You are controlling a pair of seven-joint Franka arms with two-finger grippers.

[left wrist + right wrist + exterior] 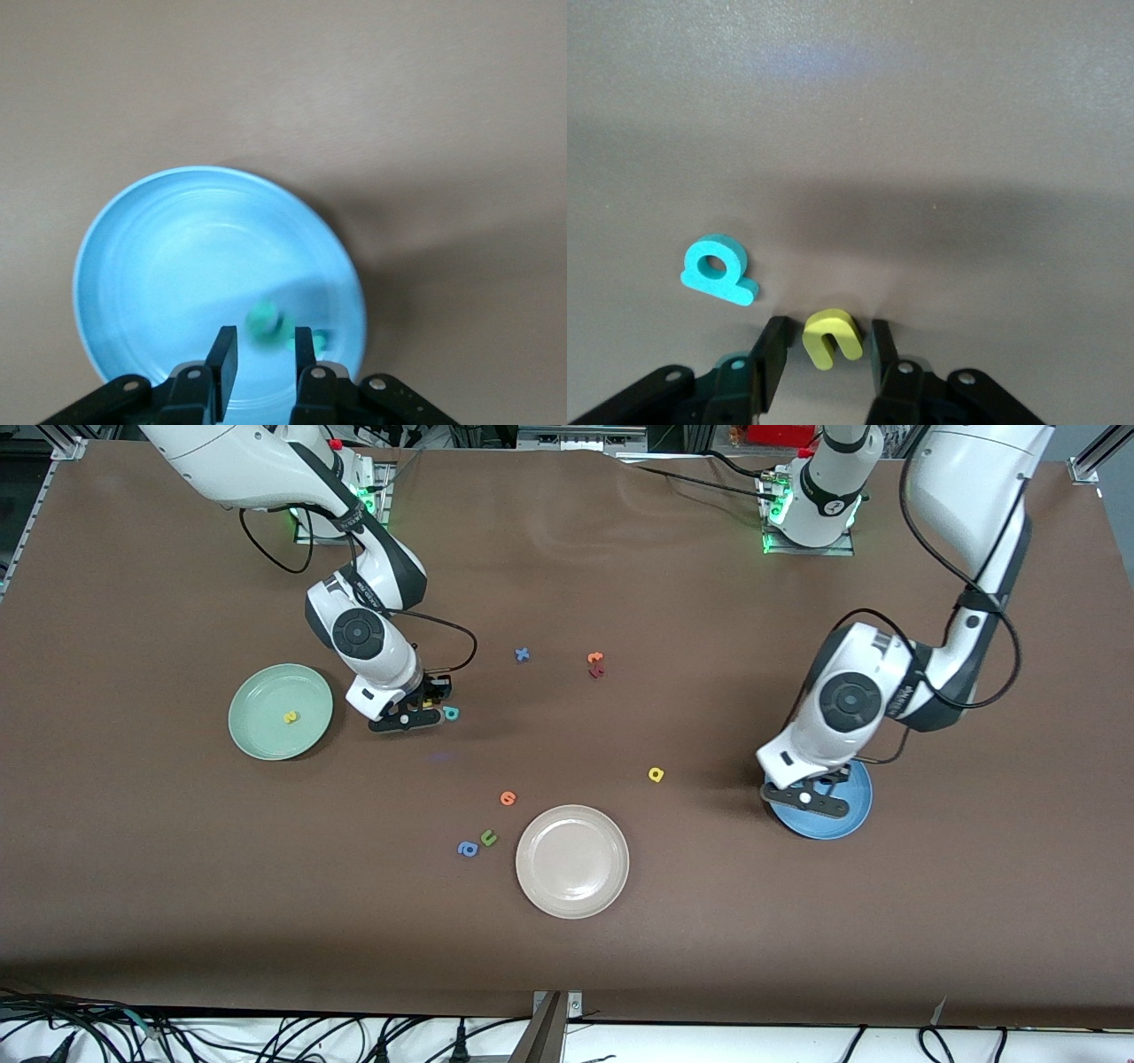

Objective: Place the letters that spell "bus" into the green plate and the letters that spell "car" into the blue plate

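A: Where is the right claw now?

B: It is low on the bench, just beside the green plate, toward the right arm's end. Its fingers stand narrow around the yellow u, one on each side, with a thin gap at each side.

A: And the teal b?

B: It lies flat on the bench, just beside the u, outside the fingers. The yellow s lies in the green plate.

A: What about the left claw?

B: It hangs over the blue plate, toward the left arm's end. Its fingers are a little apart. A blurred teal letter shows between the tips, and I cannot tell if it touches them or lies on the plate. A second teal piece is in the plate, near one finger.

A: And the yellow a?

B: On the bench, between the blue plate and the beige plate, a little farther from the front camera than the beige one.
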